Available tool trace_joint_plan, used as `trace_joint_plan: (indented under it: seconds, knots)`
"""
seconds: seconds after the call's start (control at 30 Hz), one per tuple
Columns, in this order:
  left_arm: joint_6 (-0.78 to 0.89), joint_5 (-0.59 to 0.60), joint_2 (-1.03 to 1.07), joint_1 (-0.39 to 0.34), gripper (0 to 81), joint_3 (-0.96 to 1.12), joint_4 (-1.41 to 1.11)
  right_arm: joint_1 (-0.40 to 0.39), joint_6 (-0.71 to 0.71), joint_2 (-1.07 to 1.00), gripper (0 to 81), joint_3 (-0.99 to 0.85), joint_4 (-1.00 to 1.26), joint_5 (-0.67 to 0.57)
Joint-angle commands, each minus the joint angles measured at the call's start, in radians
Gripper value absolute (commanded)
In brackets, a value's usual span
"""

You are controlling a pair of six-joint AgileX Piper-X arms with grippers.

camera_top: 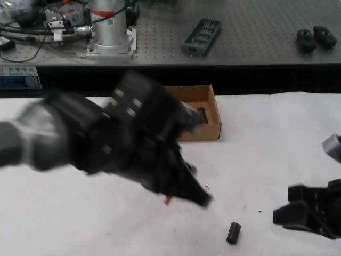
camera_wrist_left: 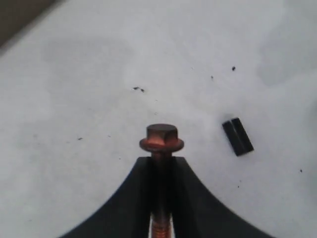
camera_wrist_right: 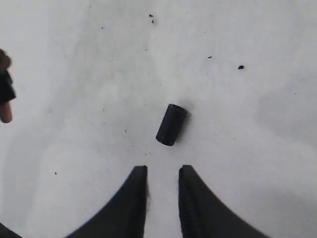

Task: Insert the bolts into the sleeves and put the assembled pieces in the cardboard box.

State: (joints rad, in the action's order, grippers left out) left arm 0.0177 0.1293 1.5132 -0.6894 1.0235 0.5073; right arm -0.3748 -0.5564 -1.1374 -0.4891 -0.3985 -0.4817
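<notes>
- White cloth (camera_top: 277,138) covers the tabletop; the cardboard box (camera_top: 202,132) sits toward its far side.
- Left gripper (camera_wrist_left: 162,161) is clenched on a copper bolt (camera_wrist_left: 161,138), head protruding past the fingertips.
- Right gripper (camera_wrist_right: 162,169) is released, jaws apart, near a black sleeve (camera_wrist_right: 172,124) lying on the cloth.

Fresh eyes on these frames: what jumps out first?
The left gripper, clamped on a copper-coloured bolt whose head sticks out past the fingertips, above the white cloth. Next, a lone black sleeve lying on its side on the cloth, just ahead of the open right gripper. Farther back on the cloth sits the open cardboard box.
</notes>
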Motion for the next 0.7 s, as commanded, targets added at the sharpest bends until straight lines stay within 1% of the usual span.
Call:
trace_joint_plan:
  seconds: [0.0,0.07,0.2,0.33,0.5,0.6,0.67]
  knots:
    - [0.059,-0.013,-0.050,0.030,5.1,0.011,-0.013,-0.012,-0.118,-0.016,25.5,-0.006,0.053,0.026]
    - [0.087,-0.013,-0.086,0.063,5.1,0.011,-0.013,-0.041,-0.182,-0.037,26.3,-0.014,0.077,0.058]
    - [0.152,-0.004,-0.168,0.128,5.1,0.011,-0.016,-0.129,-0.246,-0.112,26.3,-0.056,0.064,0.133]
    - [0.158,-0.006,-0.258,0.169,5.1,0.011,-0.016,-0.213,-0.346,-0.185,26.3,-0.097,0.045,0.257]
    - [0.164,-0.006,-0.347,0.208,5.1,0.011,-0.008,-0.259,-0.439,-0.277,26.3,-0.171,0.007,0.341]
    - [0.162,-0.006,-0.390,0.225,5.1,0.011,0.008,-0.268,-0.449,-0.346,26.3,-0.229,-0.068,0.386]
    - [0.155,-0.006,-0.410,0.233,5.1,0.011,0.024,-0.268,-0.462,-0.383,26.3,-0.266,-0.109,0.392]
